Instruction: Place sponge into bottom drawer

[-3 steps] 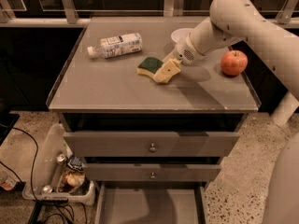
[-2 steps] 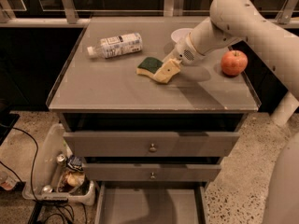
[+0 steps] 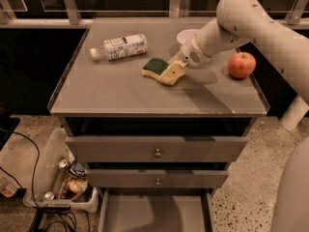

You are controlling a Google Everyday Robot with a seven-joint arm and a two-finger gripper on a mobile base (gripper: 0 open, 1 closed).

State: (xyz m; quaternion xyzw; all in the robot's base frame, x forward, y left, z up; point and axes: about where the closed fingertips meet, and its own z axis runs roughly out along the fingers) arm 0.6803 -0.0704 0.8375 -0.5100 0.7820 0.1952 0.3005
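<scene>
Camera view shows the sponge (image 3: 155, 65) lying on the cabinet top (image 3: 106, 93) left of the apple (image 3: 241, 65), the gripper (image 3: 173, 72) against its apple-side edge, grip impossible to tell, so carrying it down into the open bottom drawer (image 3: 154, 214) is not yet done.

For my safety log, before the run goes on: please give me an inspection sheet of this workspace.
Surface: grey cabinet top, flat.
Job's things: sponge lies on the top, green side up; bottom drawer pulled open.
Clutter: plastic bottle on its side; apple; white bowl.
Grippers: pincer low over the top, at the sponge's right edge.
Cables: black cable on the floor, left.
Surroundings: bin with cans beside the cabinet.
</scene>
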